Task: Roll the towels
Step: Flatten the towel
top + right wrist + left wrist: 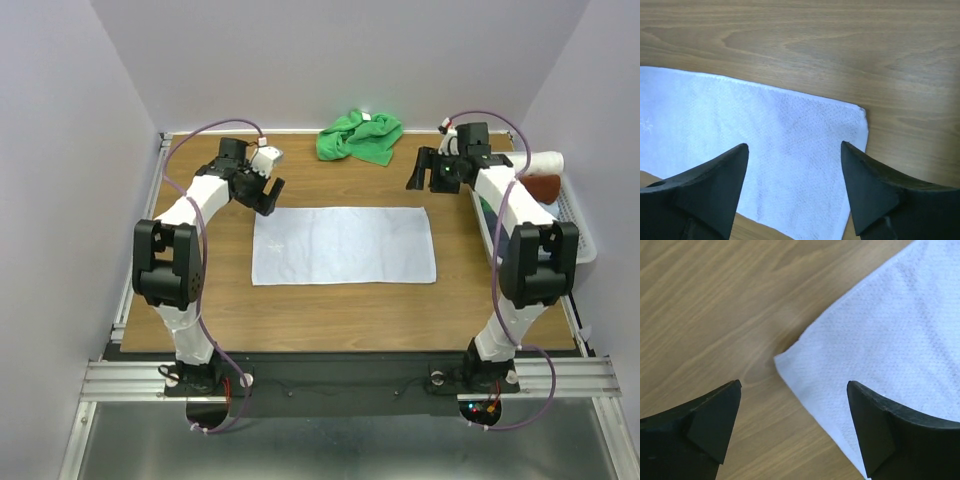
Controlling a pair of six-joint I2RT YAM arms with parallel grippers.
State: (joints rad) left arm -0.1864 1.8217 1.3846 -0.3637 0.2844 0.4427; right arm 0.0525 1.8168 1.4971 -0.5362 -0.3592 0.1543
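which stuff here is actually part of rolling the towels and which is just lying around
Part of the job:
- pale bluish-white cloth towel, spread flat mid-table
- bright green cloth towel, crumpled at the far edge

Just lying about:
- brown rolled towel
- cream-white rolled towel
- white plastic basket at the right edge, holding both rolls

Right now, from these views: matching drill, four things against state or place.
Things:
1. pale towel
2. green towel
3. left hand
4. right hand

States or places:
a. crumpled in a heap, far side
b. open, by the pale towel's far-right corner
c. spread flat, centre
d. open, by the pale towel's far-left corner

Pairs: 1-c; 2-a; 3-d; 4-b
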